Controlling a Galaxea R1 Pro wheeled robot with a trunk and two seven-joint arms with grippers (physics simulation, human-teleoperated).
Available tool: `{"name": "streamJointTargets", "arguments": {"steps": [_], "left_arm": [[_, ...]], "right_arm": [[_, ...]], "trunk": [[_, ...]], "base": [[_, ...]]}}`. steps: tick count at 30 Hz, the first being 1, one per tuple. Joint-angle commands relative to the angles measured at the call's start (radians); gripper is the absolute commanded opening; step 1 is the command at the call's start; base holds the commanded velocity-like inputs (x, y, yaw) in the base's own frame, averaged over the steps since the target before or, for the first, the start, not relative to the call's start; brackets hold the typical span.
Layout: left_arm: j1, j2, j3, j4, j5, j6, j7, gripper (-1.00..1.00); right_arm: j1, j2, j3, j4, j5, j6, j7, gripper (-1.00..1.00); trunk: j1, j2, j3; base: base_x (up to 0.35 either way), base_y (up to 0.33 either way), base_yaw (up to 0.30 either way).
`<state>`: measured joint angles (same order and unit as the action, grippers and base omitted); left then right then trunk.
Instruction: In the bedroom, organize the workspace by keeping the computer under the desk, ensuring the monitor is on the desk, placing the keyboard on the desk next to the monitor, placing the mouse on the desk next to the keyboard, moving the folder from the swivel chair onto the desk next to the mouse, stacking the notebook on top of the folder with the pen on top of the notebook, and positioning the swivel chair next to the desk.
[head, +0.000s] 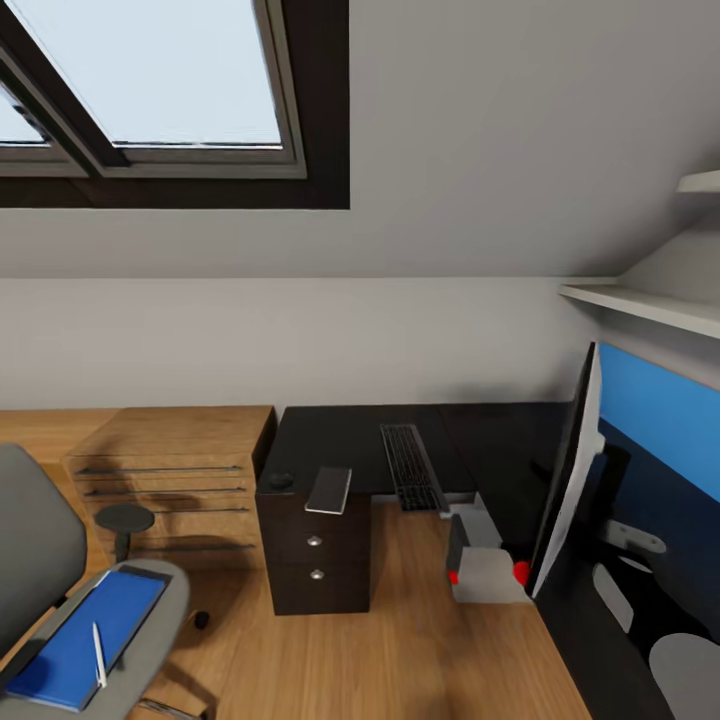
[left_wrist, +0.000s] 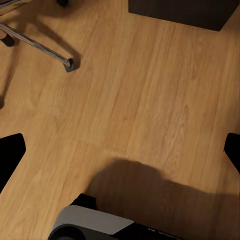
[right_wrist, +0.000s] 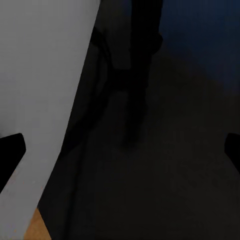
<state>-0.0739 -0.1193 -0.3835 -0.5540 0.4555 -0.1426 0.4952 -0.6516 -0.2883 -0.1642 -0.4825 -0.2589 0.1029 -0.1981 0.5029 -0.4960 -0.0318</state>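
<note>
The black desk (head: 340, 435) runs along the back wall and down the right side. On it lie the keyboard (head: 412, 468), the dark grey notebook (head: 329, 490) and the small mouse (head: 281, 481), both above the drawer unit (head: 315, 560). The monitor (head: 566, 480) stands edge-on at the right. The grey computer (head: 490, 572) sits on the floor at the desk's inner corner. The swivel chair (head: 35, 545) at lower left carries the blue folder (head: 85, 635) with the white pen (head: 100, 655) on it. My left gripper (left_wrist: 120, 155) hangs open over bare floor. My right gripper (right_wrist: 120, 150) is open over a dark surface.
A light-wood chest of drawers (head: 170, 480) stands left of the desk. A blue wall panel (head: 660, 415) and white shelves (head: 650, 305) are at the right. A chair leg with its caster (left_wrist: 67, 62) and the drawer unit's corner (left_wrist: 180, 12) lie ahead of my left gripper.
</note>
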Motion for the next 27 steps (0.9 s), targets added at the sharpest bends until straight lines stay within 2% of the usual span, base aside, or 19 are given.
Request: {"name": "streamJointTargets", "arguments": {"steps": [1, 6, 13, 27], "left_arm": [[-0.001, 0.000, -0.008, 0.000, 0.011, -0.007, 0.006, 1.00], [-0.001, 0.000, -0.008, 0.000, 0.011, -0.008, 0.006, 1.00], [-0.001, 0.000, -0.008, 0.001, 0.011, -0.008, 0.005, 1.00], [-0.001, 0.000, -0.008, 0.002, 0.011, -0.008, 0.003, 1.00]], "right_arm": [[0.000, 0.000, 0.001, -0.002, -0.008, 0.005, -0.003, 1.00], [0.000, 0.000, 0.002, -0.002, -0.008, 0.004, -0.003, 1.00], [0.000, 0.000, 0.002, -0.002, -0.008, 0.004, -0.003, 1.00], [-0.001, 0.004, 0.003, -0.002, -0.008, 0.001, -0.003, 1.00]], "trunk": [[0.001, -0.002, -0.002], [0.001, -0.002, -0.002], [0.001, -0.002, -0.002], [0.001, -0.002, -0.002]], "base": [[0.184, 0.000, 0.000], [0.216, 0.000, 0.000], [0.047, 0.000, 0.000], [0.180, 0.000, 0.000]]}}
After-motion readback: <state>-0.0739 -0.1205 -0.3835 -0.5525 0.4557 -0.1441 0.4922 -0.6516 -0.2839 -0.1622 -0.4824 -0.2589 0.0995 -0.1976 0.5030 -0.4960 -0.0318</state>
